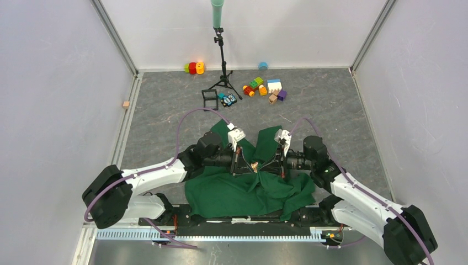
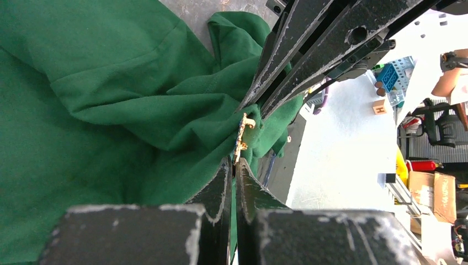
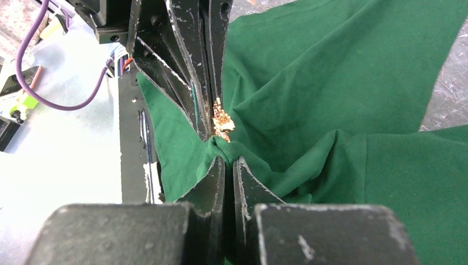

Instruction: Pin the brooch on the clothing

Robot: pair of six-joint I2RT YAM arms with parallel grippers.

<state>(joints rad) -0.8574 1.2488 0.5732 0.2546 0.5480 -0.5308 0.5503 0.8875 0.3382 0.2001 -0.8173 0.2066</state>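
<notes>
Brooch (image 2: 242, 138) is right in the middle of the action, a tiny gold-and-pale thing held up at the tips of the left gripper (image 2: 234, 165). Those jaws are pressed together on its lower end, just above the bunched-up green shirt (image 2: 110, 83). The right gripper (image 3: 227, 161) comes in from the other side, nose to nose with the left one, and its fingers are nipped onto a raised fold of the shirt so the fabric stands up as a little ridge right under the brooch. The rest of the shirt is a rumpled heap on the grey table (image 1: 165, 110) between the two arms. So to me this looks like the actual pinning step: fabric presented, pin lined up against it. I can't tell from any view whether the pin has gone through the cloth yet, or even whether the clasp is open, it's just too small. My guess for the next move is a short, careful push of the brooch into that fold while the right side keeps the cloth taut. The fold is soft, so it could easily slip or just get shoved away instead of pierced.
</notes>
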